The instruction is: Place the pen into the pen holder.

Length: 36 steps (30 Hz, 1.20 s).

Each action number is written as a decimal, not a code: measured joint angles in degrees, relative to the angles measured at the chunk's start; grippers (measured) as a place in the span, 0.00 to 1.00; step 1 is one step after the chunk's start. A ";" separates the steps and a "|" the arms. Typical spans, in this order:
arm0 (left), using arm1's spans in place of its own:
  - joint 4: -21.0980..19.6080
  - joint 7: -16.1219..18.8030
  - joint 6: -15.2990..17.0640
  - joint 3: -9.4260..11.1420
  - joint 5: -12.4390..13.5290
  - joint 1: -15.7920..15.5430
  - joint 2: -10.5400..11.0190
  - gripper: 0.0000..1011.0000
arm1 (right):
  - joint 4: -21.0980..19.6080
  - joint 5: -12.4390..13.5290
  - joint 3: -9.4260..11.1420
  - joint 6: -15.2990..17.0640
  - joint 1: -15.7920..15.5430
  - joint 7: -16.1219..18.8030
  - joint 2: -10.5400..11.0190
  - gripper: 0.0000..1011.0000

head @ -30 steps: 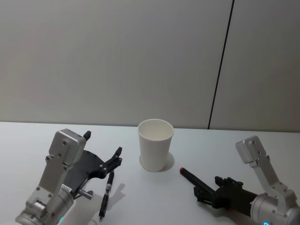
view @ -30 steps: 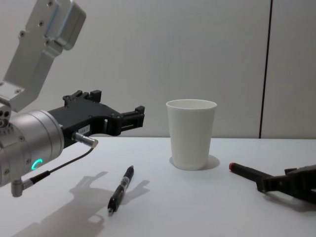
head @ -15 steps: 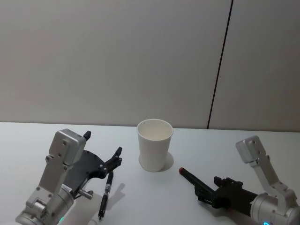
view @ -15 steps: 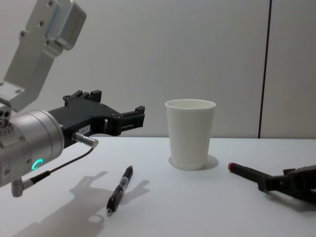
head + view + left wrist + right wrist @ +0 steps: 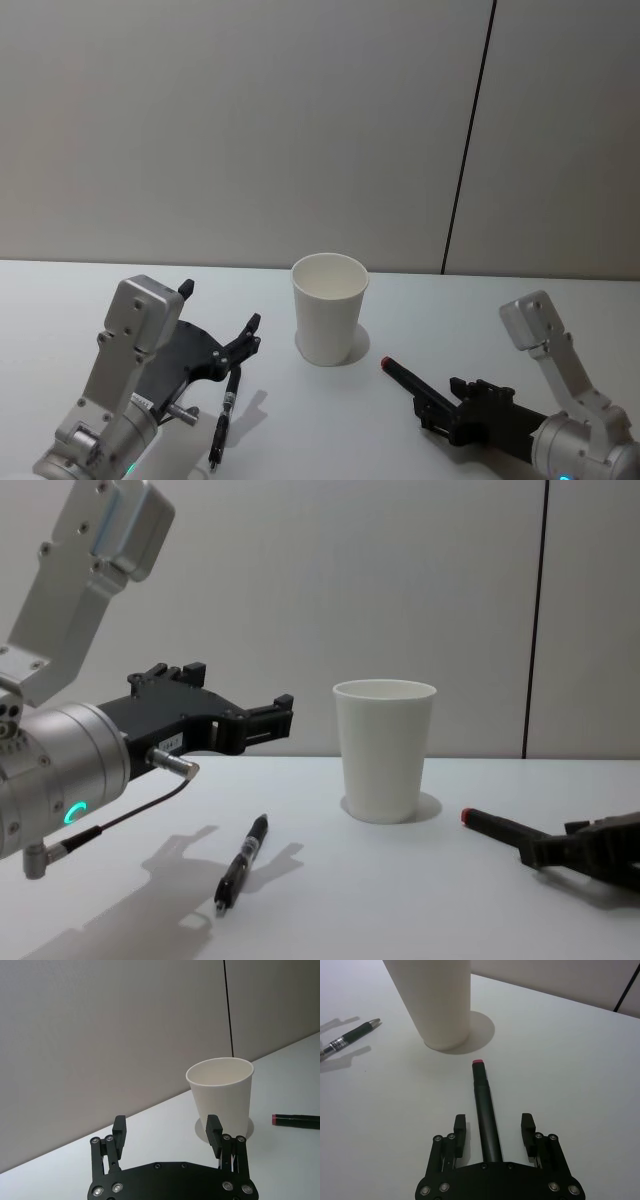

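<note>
Pen holder: a white paper cup (image 5: 330, 320) stands upright near the middle of the table (image 5: 300, 430), its mouth open to you.

Click pen: a black click pen (image 5: 226, 415) lies flat on the table on the robot's left, nearer the robot than the cup and well apart from it. You see its shadow beside it in the chest view.

Left gripper: your left gripper (image 5: 166, 1122) hovers above the table over the click pen's far end, aimed toward the cup. Its fingers are spread wide and grasp nothing.

Marker: a black marker (image 5: 485, 1105) with a red end lies on the table on the cup's right. The red end points at the cup's base, near it but not touching.

Right gripper: your right gripper (image 5: 492, 1122) sits low at the table on the right. Its fingers are released, one on each side of the marker's barrel, and a gap shows on both sides — no grip on it.
</note>
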 joint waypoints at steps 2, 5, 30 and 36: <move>0.00 0.00 0.00 0.00 0.00 0.00 0.00 0.99 | -0.02 0.00 -0.05 -0.10 0.00 0.04 0.03 0.67; 0.00 0.00 0.00 0.00 0.00 0.00 0.00 0.99 | -0.04 0.00 -0.11 -0.19 0.01 0.09 0.05 0.64; 0.00 0.00 0.00 0.00 0.00 0.00 0.00 0.99 | -0.03 0.05 -0.28 -0.46 0.08 0.23 0.15 0.48; 0.00 0.00 0.00 0.00 0.00 0.00 0.00 0.99 | 0.06 0.34 -0.31 -0.25 0.20 0.23 0.15 0.44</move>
